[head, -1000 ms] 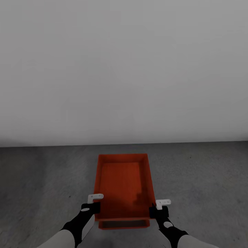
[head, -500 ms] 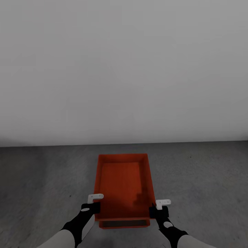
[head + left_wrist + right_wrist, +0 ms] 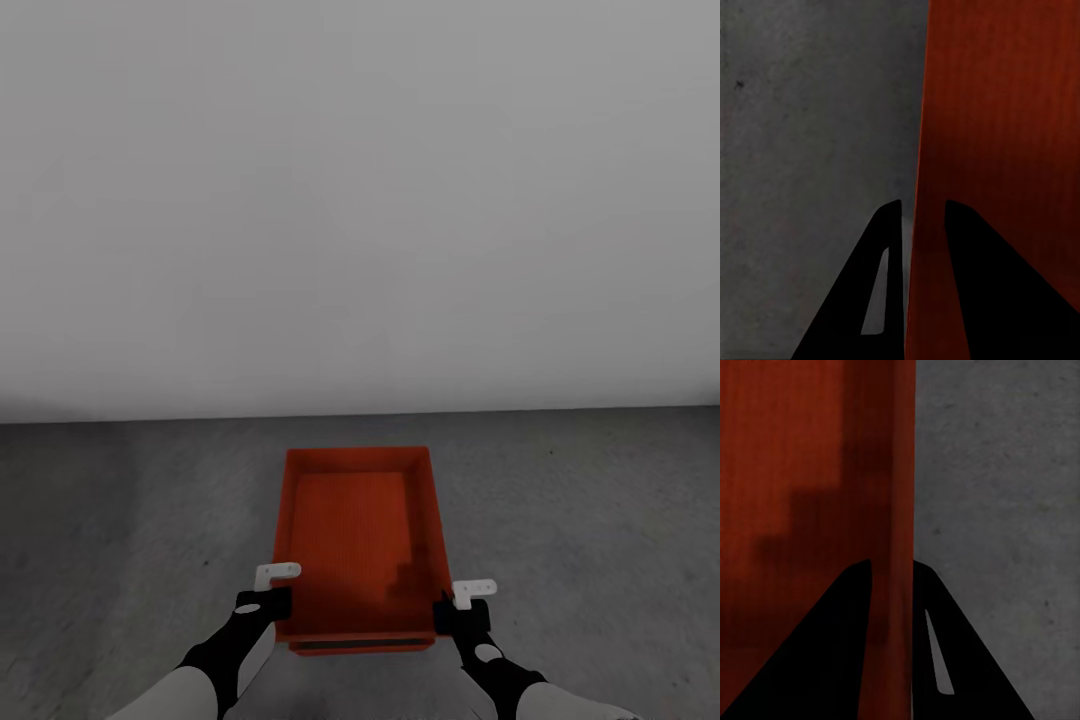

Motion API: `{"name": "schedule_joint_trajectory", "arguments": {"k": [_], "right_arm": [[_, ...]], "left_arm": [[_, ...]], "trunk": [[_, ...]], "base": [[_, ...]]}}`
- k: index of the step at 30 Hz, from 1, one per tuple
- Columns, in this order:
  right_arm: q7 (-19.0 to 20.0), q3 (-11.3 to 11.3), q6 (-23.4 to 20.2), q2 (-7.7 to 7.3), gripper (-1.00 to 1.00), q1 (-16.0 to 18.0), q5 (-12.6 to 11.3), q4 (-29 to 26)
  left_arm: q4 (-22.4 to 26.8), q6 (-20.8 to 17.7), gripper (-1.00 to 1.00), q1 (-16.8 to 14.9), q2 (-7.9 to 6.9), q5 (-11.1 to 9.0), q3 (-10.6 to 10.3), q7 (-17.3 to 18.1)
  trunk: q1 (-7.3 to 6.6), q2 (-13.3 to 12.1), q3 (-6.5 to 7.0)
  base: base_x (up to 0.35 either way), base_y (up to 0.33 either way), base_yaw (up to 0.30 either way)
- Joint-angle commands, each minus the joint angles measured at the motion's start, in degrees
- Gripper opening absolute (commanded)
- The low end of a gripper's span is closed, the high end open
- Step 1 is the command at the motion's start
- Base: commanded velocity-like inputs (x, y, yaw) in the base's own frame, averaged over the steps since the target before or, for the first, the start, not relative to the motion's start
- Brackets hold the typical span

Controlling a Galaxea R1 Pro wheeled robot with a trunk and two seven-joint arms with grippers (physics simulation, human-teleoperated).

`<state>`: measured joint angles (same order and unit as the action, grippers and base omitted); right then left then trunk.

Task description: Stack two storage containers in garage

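One orange-red storage container (image 3: 355,530) is held level between my two grippers, just above the garage's dark grey concrete floor (image 3: 120,520). Under its near edge a thin strip of the other storage container (image 3: 360,645) shows; the rest is hidden beneath it. My left gripper (image 3: 268,600) is shut on the held container's left wall near the front corner. My right gripper (image 3: 452,612) is shut on its right wall. In the left wrist view the gripper (image 3: 922,204) straddles the thin wall (image 3: 916,112). The right wrist view shows that gripper (image 3: 891,562) clamping the other wall (image 3: 896,450).
A plain pale grey wall (image 3: 360,200) rises just beyond the containers and meets the floor a short way past their far edge. Bare concrete (image 3: 600,520) lies on both sides of the containers.
The strip of the lower container showing under the held one's near edge has grown thinner. Both grippers keep their hold in the same places.
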<state>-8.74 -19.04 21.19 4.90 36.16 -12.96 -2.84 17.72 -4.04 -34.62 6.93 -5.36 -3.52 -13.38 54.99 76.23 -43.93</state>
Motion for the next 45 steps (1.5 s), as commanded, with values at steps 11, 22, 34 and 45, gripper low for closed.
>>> {"name": "schedule_joint_trajectory", "arguments": {"k": [11,22,34,45], "right_arm": [[-0.9,4.0,0.5,-0.15,-1.0,0.0,-1.8,0.1],[-0.9,4.0,0.5,-0.16,-1.0,0.0,-1.8,0.1],[-0.9,4.0,0.4,-0.12,-1.0,0.0,-1.8,0.1],[-0.9,4.0,0.4,-0.09,-1.0,0.0,-1.8,0.1]], "left_arm": [[0.3,-0.4,-1.0,0.0,-0.07,-0.4,0.2,-0.6],[0.3,-0.4,-1.0,0.0,-0.07,-0.4,0.2,-0.6],[0.3,-0.4,-1.0,0.0,-0.05,-0.4,0.2,-0.6],[0.3,-0.4,-1.0,0.0,-0.07,-0.4,0.2,-0.6]], "trunk": [[0.0,0.0,0.0],[0.0,0.0,0.01],[0.0,0.0,0.01],[0.0,0.0,0.01]], "base": [[-0.001,0.0,0.086],[0.0,0.0,0.004],[0.0,0.0,0.0],[0.0,0.0,0.0]]}}
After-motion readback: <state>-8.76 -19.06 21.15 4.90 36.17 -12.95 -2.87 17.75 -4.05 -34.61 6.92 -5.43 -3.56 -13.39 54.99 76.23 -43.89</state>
